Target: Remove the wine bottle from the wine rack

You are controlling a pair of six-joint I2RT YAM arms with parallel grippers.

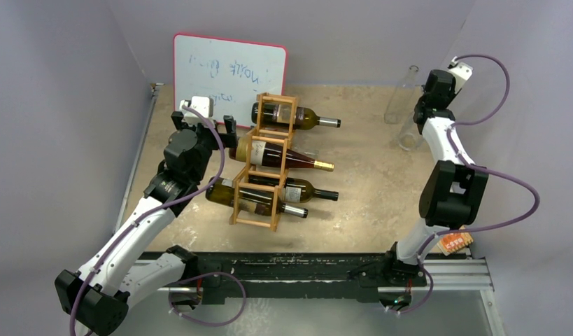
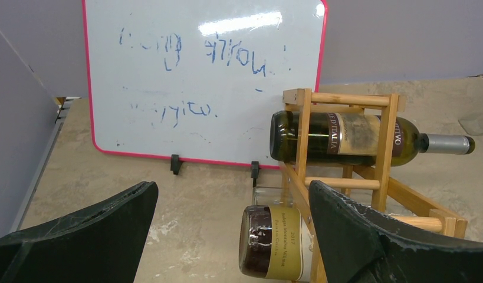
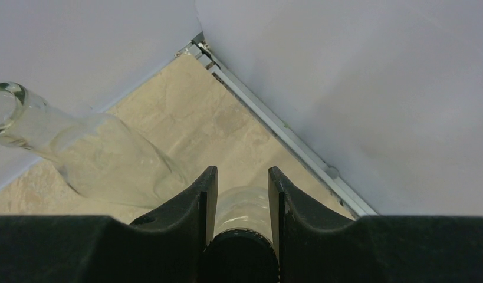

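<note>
A whiteboard (image 2: 203,82) backs the wine rack (image 2: 345,99); the left gripper (image 2: 232,191), jaws apart, faces a wine bottle (image 2: 274,242). Only the right wrist view shows the right gripper (image 3: 243,177) clamping a clear bottle (image 3: 243,206) (second bottle (image 3: 109,159) beside).

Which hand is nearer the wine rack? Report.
Left. The open left hand hovers just left of the wine rack; the right hand is at the far right corner, gripping a clear bottle.

The top external camera overlooks the whole table (image 1: 367,168) from behind the arms. The left wrist camera, low and near, faces the whiteboard (image 2: 203,118) and wine rack (image 2: 351,99), which both views share. The right wrist camera looks closely down on a clear bottle (image 3: 242,203).
</note>
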